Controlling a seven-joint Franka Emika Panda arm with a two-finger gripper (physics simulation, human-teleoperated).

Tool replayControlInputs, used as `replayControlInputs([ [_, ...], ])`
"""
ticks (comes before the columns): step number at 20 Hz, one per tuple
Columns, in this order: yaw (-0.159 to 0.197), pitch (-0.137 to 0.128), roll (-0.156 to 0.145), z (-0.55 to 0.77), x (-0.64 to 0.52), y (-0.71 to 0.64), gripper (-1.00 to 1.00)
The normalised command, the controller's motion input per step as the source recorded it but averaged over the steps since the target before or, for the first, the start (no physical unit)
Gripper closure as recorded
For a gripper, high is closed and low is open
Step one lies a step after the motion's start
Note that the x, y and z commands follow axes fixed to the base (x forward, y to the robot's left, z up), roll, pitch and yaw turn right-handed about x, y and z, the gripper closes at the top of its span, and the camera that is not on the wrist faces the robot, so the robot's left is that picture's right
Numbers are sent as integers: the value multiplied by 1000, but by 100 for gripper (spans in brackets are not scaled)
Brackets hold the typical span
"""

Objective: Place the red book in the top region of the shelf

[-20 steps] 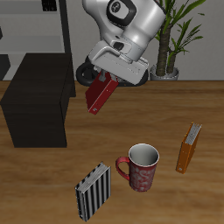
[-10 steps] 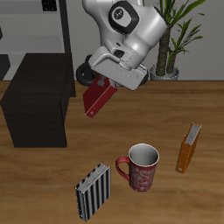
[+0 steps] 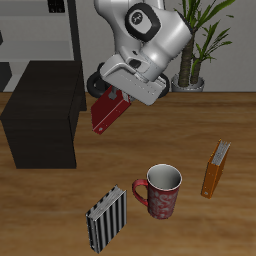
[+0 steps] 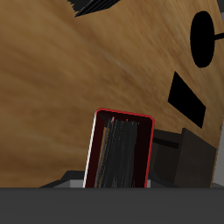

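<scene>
My gripper (image 3: 118, 93) is shut on the red book (image 3: 108, 113) and holds it tilted in the air above the table, just beside the shelf (image 3: 45, 112), a low matte black box. The book's lower end hangs near the height of the shelf's top. In the wrist view the red book (image 4: 119, 150) fills the middle, with its dark page edges inside a red cover rim, and a corner of the shelf (image 4: 197, 157) shows beside it. My fingertips are hidden.
A red patterned mug (image 3: 160, 190) stands near the table's front. A black-and-white striped book (image 3: 106, 217) stands beside it. An orange book (image 3: 215, 168) stands farther off. A grey rack (image 3: 35, 35) and a potted plant (image 3: 200, 45) are at the back.
My gripper has carried the red book a little toward the shelf, and the book has tilted slightly more.
</scene>
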Motion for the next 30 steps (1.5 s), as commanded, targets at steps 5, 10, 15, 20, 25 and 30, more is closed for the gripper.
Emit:
replayControlInputs([
  [5, -10, 16, -22, -49, -6, -71, 100],
  [10, -3, 5, -24, -87, -31, -53, 100],
  [15, 1, -7, -38, 16, 26, -79, 100],
  [20, -20, -5, -57, -27, -22, -185, 100],
  [25, 1, 6, -23, -31, -107, -57, 100],
  [30, 8, 11, -31, -114, 9, -178, 100],
])
